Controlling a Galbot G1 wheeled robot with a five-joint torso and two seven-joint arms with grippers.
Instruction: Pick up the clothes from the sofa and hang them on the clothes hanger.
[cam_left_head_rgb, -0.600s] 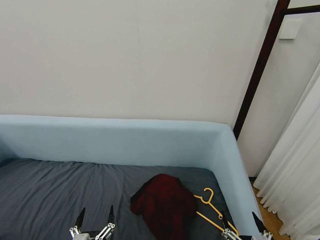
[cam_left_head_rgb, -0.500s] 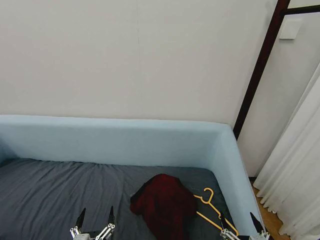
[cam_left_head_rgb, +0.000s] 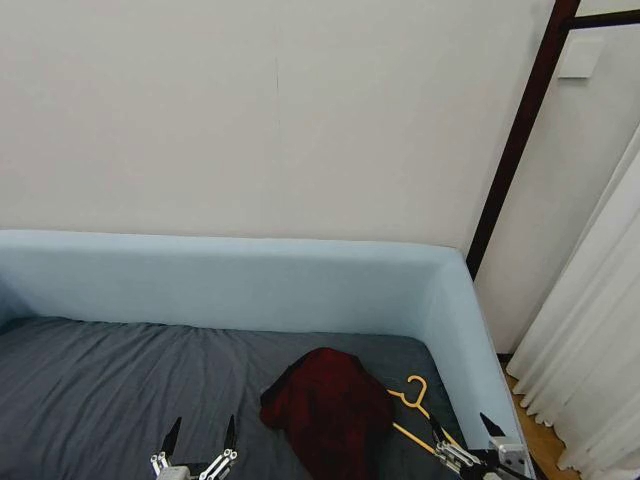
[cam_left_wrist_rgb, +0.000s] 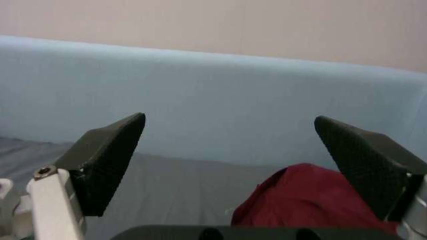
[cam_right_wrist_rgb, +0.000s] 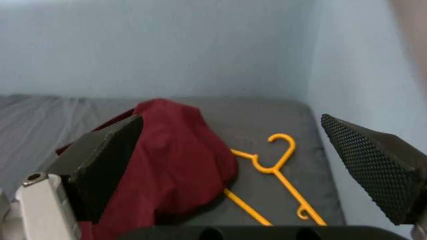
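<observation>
Lying crumpled on the sofa (cam_left_head_rgb: 250, 285) seat: red garment (cam_left_head_rgb: 328, 410), its edge over the yellow hanger (cam_left_head_rgb: 425, 408). Left gripper (cam_left_head_rgb: 201, 434) and right gripper (cam_left_head_rgb: 460, 426) hover near it, fingers apart, empty. Judgement: nothing grasped or hung yet.

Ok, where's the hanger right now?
In the head view the yellow hanger lies flat on the sofa seat at the robot's right, between the red garment and the light blue armrest, just beyond the right gripper.

The left hand (cam_left_wrist_rgb: 228, 119) gapes wide, facing the sofa (cam_left_wrist_rgb: 200, 90) back and red clothes (cam_left_wrist_rgb: 307, 202).
</observation>
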